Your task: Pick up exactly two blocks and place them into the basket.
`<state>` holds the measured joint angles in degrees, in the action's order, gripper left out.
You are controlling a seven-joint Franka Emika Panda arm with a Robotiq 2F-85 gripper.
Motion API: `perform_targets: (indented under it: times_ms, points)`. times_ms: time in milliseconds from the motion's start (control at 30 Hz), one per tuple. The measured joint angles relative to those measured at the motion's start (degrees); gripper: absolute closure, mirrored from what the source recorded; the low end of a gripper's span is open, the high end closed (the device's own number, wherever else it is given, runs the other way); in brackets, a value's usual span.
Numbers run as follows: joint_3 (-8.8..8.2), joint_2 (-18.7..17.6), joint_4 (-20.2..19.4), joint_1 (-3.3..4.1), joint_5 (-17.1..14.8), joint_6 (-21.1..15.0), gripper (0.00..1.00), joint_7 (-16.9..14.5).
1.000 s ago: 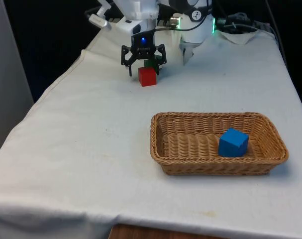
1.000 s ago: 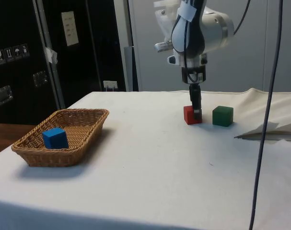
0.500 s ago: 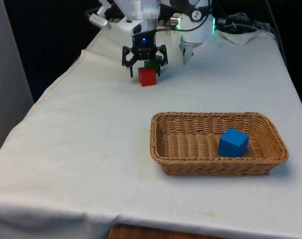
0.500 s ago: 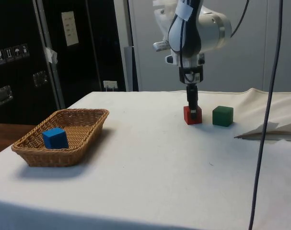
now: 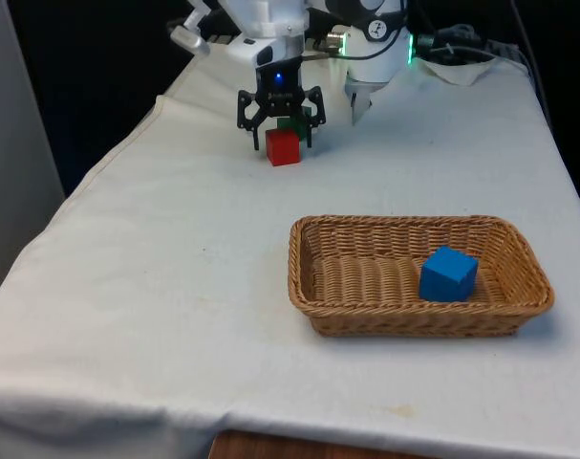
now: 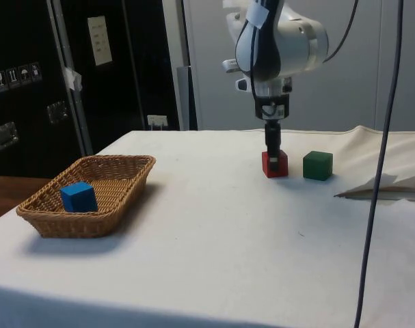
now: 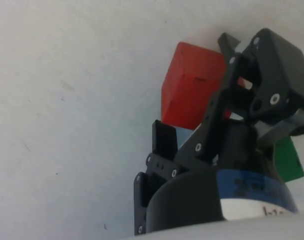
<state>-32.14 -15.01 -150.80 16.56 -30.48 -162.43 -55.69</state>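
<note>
Wicker basket [image 5: 309, 287] sits nearest the front camera, well apart from the claw and toward the front view's right of it. One blue block [image 5: 448, 273] lies inside, at the basket's end farthest from the claw; in the side view the blue block [image 6: 78, 197] shows over the rim of the basket [image 6: 125, 179]. White cloth covers the tabletop [image 5: 165, 287].

Red block [image 5: 283, 147] rests on the cloth directly under the claw [image 5: 278, 132]. Claw released, fingers spread wide, tips well below the block's top, one either side of it, not touching. Side view puts the claw's fingers down alongside the red block [image 6: 274, 165]. Wrist view: red block [image 7: 192, 93] apart from the finger [image 7: 164, 138].

Green block [image 5: 291, 123] stands just behind the claw, partly hidden by the red one. In the side view the green block [image 6: 318, 166] sits near the red, apart, on the side away from the basket.
</note>
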Motion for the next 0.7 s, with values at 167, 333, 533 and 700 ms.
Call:
perform_targets:
  times_ms: [167,333,533,700]
  points:
    - [0.11,0.2,0.0,0.0,-1.8,0.1,0.0,-1.4]
    - [0.11,0.1,-0.1,0.0,-2.2,0.1,0.0,-2.0]
    - [0.17,-0.1,-0.2,0.06,-2.2,0.1,0.0,-2.4]
    - [0.29,-1.0,0.0,0.06,-2.2,0.1,0.03,-2.8]
